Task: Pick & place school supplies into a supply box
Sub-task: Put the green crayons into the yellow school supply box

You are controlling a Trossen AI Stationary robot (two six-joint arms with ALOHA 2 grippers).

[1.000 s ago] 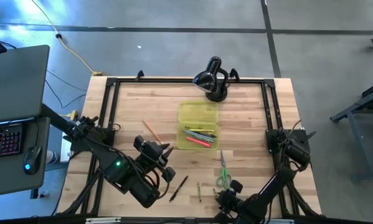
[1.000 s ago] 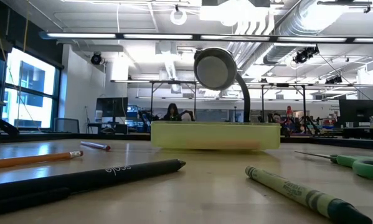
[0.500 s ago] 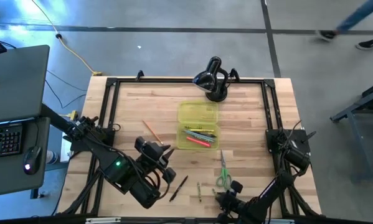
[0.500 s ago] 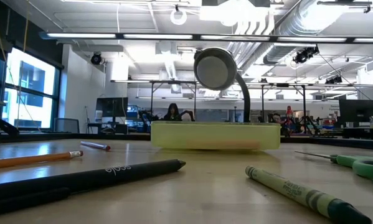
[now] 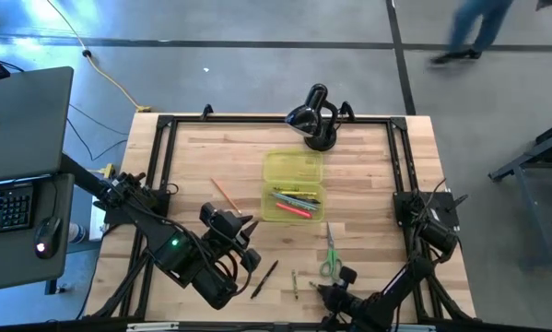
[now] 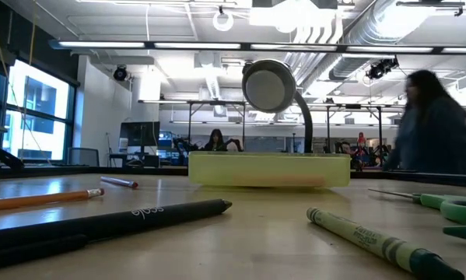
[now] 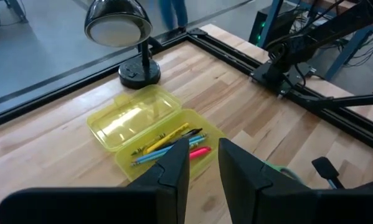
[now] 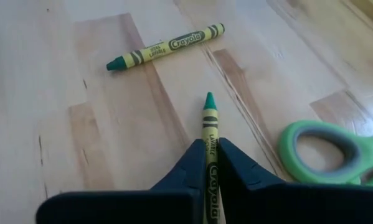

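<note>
The open yellow-green supply box (image 5: 292,184) lies mid-table, with several pens and pencils in its near half (image 7: 167,144). Loose on the wood are an orange pencil (image 5: 225,194), a black pen (image 5: 264,278), a green crayon (image 5: 295,284) and green-handled scissors (image 5: 329,258). My right gripper (image 8: 209,144) is low at the near edge, next to the scissors' handle (image 8: 326,152), and shut on a second green crayon. My left gripper (image 7: 203,163) is open and empty, above the table on the box's near-left side. My right gripper pinches the green crayon's paper-wrapped body (image 8: 210,163) between its two fingers. The crayon lies along the fingers, and its pointed tip (image 8: 209,99) sticks out forward past them. Whether the crayon is clear of the wood I cannot tell.
A black domed desk lamp (image 5: 314,115) stands at the far edge behind the box. A black frame (image 5: 165,148) runs round the table. In the low view the crayon (image 6: 373,243) and black pen (image 6: 139,218) lie nearest. A person (image 6: 435,124) passes in the room beyond.
My left arm has kept almost still; my right gripper has come down a little and closed on the crayon. A person has walked into view in the room behind the table.
</note>
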